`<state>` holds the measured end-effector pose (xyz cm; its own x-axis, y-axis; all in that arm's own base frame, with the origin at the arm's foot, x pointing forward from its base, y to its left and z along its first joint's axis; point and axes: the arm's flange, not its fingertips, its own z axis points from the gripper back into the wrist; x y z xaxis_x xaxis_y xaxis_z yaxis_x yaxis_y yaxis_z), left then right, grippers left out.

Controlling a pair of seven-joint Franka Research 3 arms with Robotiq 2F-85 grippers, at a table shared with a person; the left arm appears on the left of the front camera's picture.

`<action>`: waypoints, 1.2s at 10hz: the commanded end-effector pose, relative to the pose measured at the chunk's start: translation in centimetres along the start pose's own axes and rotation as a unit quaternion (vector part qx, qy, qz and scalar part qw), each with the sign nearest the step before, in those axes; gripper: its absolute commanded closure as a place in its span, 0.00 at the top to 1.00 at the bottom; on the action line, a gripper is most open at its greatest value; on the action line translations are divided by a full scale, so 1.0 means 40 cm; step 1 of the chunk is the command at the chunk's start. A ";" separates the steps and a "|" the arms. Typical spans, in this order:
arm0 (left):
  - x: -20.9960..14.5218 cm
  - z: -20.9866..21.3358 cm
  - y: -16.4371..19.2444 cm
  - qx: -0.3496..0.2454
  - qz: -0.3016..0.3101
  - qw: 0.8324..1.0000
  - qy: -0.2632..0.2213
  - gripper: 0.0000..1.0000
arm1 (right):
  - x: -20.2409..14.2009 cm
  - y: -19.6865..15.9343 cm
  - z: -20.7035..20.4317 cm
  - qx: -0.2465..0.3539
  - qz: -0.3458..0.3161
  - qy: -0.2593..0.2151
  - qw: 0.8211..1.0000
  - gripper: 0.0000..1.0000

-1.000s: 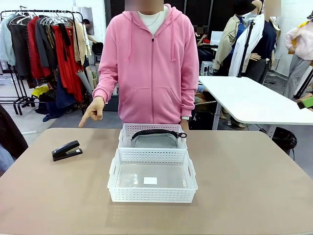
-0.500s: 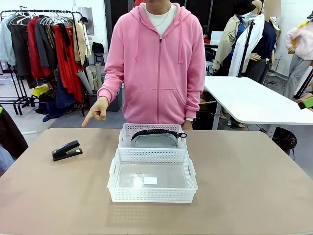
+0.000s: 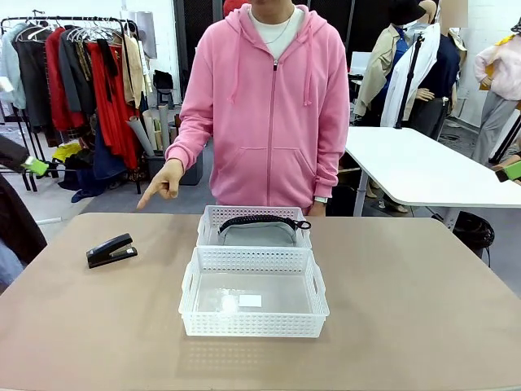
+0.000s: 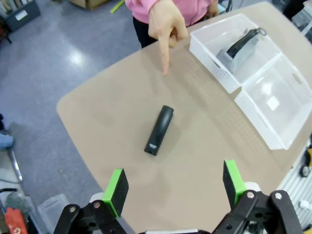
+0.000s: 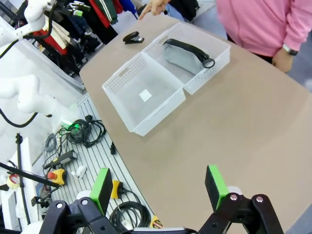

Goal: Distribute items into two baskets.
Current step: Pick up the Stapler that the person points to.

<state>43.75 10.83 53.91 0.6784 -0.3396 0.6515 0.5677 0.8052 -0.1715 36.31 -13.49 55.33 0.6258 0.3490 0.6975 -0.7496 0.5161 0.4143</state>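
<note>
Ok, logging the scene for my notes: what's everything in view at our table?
table: one, tan, under everything
near basket: one, white, mid-table, white label inside
far basket: one, white, directly behind it
pouch: one, grey, black strap, in far basket
stapler: one, black, on table, robot's left of baskets
person's hand: one, pointing down beyond the stapler
left gripper: one, black, green pads, open, angled toward stapler
right gripper: one, same colours, open, high above the table
</note>
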 end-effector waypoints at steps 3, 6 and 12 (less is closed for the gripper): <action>0.116 -0.100 0.048 0.024 -0.046 0.999 0.016 1.00 | 0.000 0.003 -0.005 0.006 0.012 -0.016 1.000 1.00; 0.149 -0.197 0.051 0.041 -0.089 0.992 0.085 1.00 | 0.000 0.003 -0.005 0.006 0.012 -0.016 1.000 1.00; 0.160 -0.347 0.024 0.044 -0.180 0.953 0.240 1.00 | 0.000 0.003 -0.005 0.006 0.012 -0.016 1.000 1.00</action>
<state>54.36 2.63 47.14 0.5897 -0.7581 0.2784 0.7752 0.6280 0.0680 36.29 -13.45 55.28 0.6265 0.3494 0.6967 -0.7493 0.5161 0.4150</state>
